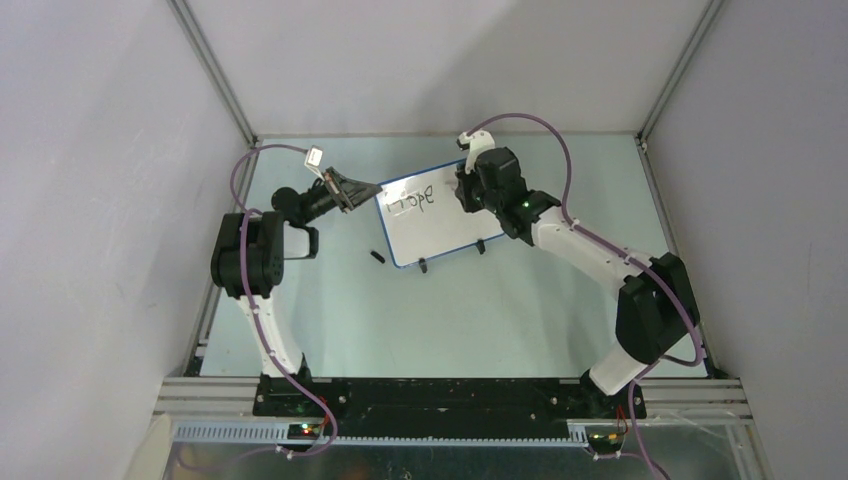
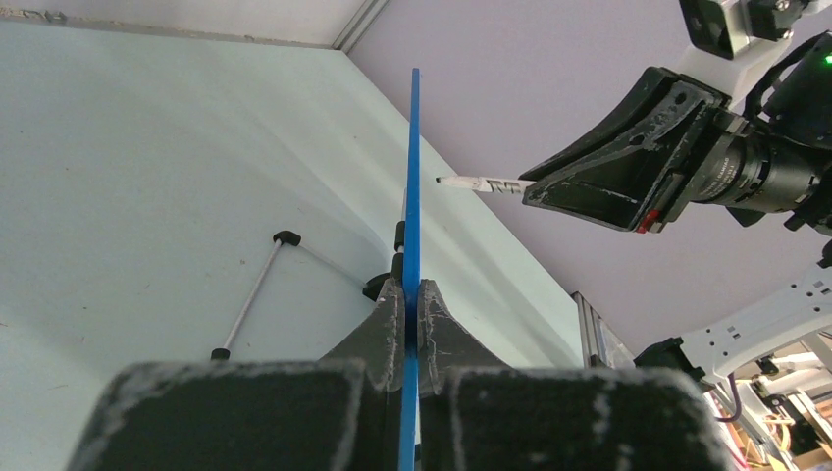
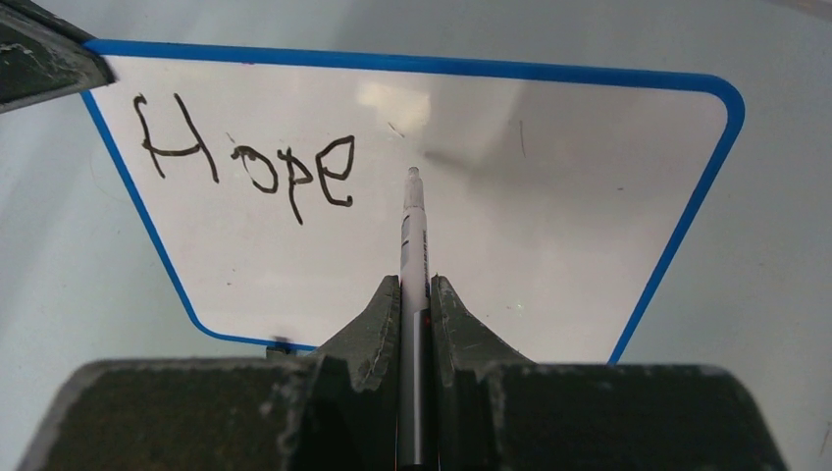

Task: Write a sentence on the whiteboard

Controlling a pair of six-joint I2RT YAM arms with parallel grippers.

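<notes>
The whiteboard [image 1: 445, 228], white with a thin blue frame, stands tilted at the table's middle back. My left gripper [image 1: 372, 190] is shut on its left edge. In the left wrist view the board is a blue edge-on line [image 2: 413, 177] pinched between the jaws of that gripper [image 2: 411, 289]. Of the sentence, the black word "Hope" [image 3: 245, 162] is written at the board's upper left [image 1: 410, 198]. My right gripper [image 3: 415, 285] is shut on a slim white marker [image 3: 414, 231]. The marker's tip [image 2: 442, 181] hangs a small gap off the board, just right of "Hope".
A small black cap [image 1: 377, 258] lies on the table, left of the board's lower corner. Two black clip feet [image 1: 423, 266] [image 1: 481, 245] stick out below the board. A thin wire stand leg [image 2: 250, 299] lies behind it. Grey walls and aluminium posts [image 1: 215, 70] enclose the table.
</notes>
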